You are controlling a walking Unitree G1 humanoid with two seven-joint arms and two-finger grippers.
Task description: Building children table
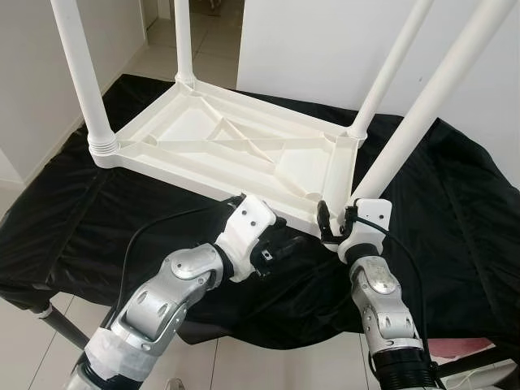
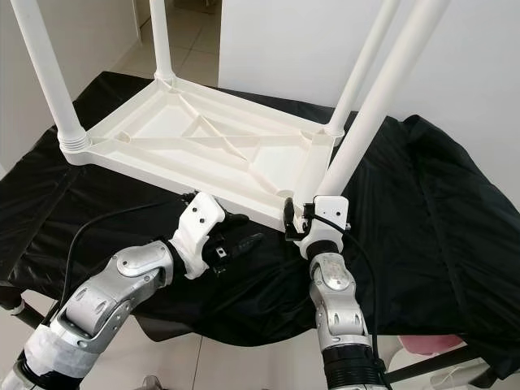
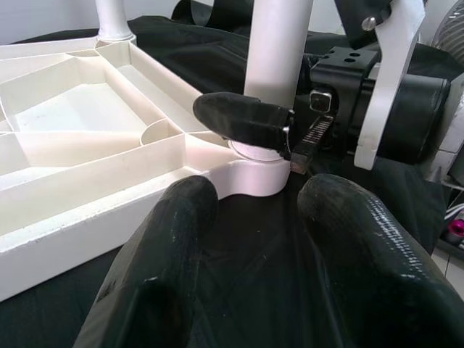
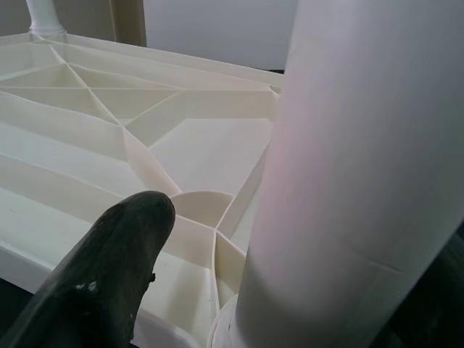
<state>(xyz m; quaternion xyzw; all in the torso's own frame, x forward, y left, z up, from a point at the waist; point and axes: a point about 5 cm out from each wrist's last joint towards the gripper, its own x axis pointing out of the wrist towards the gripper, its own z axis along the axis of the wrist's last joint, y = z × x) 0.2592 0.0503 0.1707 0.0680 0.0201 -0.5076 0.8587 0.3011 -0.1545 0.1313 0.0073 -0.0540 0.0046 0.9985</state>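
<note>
The white plastic children's table (image 1: pixel 219 138) lies upside down on a black cloth, with its legs pointing up. My right gripper (image 1: pixel 337 221) is open at the base of the near right leg (image 1: pixel 422 106), just above its corner socket. One of its fingers (image 3: pixel 243 119) lies across the front of that leg (image 3: pixel 279 51), and the other is hidden behind it. My left gripper (image 1: pixel 284 244) hovers open over the cloth beside the table's front edge, pointing at the same corner. Nothing sits between its fingers (image 3: pixel 170 246).
The black cloth (image 1: pixel 455 211) covers a low stand whose front edge is just before me. Tall legs rise at the far left (image 1: pixel 81 73), back (image 1: pixel 184 41) and back right (image 1: pixel 390 69). White walls stand close on the left and behind. Tiled floor lies below.
</note>
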